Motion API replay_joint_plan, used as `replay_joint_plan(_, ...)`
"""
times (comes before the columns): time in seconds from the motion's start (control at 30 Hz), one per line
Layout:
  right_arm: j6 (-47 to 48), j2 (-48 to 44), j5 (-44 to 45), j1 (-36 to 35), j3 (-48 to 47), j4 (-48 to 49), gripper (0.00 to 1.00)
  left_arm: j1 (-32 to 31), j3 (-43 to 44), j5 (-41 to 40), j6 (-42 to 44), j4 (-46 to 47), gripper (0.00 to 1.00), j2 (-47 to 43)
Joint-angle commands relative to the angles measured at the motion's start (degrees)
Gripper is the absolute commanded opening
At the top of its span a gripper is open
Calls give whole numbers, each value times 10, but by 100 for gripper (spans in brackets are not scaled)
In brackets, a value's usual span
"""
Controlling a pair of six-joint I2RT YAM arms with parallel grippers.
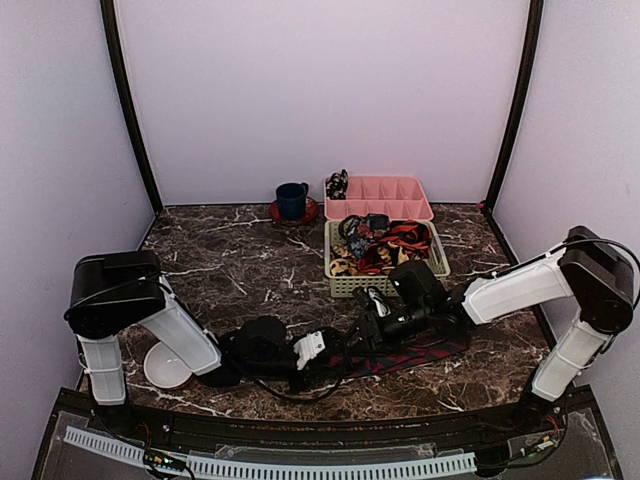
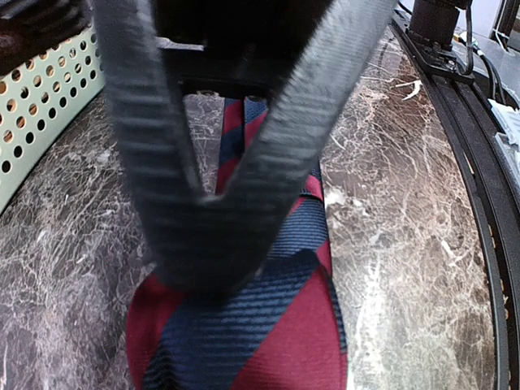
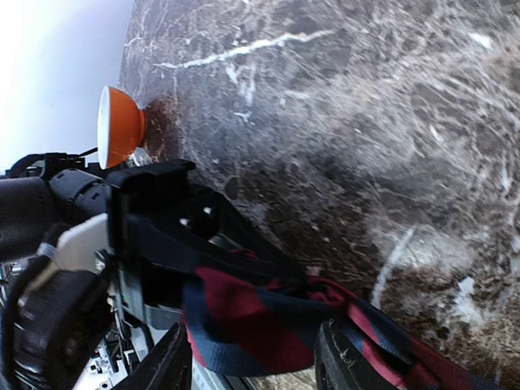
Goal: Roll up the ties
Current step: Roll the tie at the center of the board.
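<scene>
Start of the roll: most of the striped tie lies flat on the desk, with both grippers at one end.

The left gripper is pinched together on the tie's end, cloth caught at its tips, low over the desk near the front edge. The right gripper has its jaws apart, straddling the tie just beside the left one, and grips nothing that I can see. The rest of the tie runs off to the right, in front of the basket that holds more ties. A coil already shows, so I'd judge this past the very first turn. Next the pinched end wants twisting over on itself again while the right side holds the strip straight and taut. A slack or skewed strip would give a lopsided roll.
</scene>
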State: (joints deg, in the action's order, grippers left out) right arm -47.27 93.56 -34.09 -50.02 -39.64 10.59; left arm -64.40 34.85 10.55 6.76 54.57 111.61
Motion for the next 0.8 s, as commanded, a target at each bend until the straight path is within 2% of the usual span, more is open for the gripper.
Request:
replay_joint_plan(0.0, 6, 3, -14, -11, -32, -30, 51, 1, -1, 8, 25, -119, 18, 4)
replay_joint_plan(0.33, 15, 33, 1, -20, -26, -70, 29, 1, 6, 4, 24, -135, 18, -1)
replay_joint_plan(0.47, 19, 34, 5, -20, -20, -71, 0, 1, 10, 3, 23, -140, 19, -2)
replay_joint_plan(0.5, 19, 31, 7, -20, -18, -70, 0, 1, 10, 3, 21, -140, 21, -2)
replay_joint_plan(0.57, 21, 25, 12, -20, -11, -67, 0, 1, 8, 0, 13, -134, 28, -7)
replay_joint_plan(0.67, 26, 17, 28, -18, 10, -59, 0, 2, -2, -6, 6, -113, 48, -21)
replay_joint_plan(0.77, 38, 11, 52, -16, 28, -56, 0, 2, -12, -10, 2, -88, 61, -43)
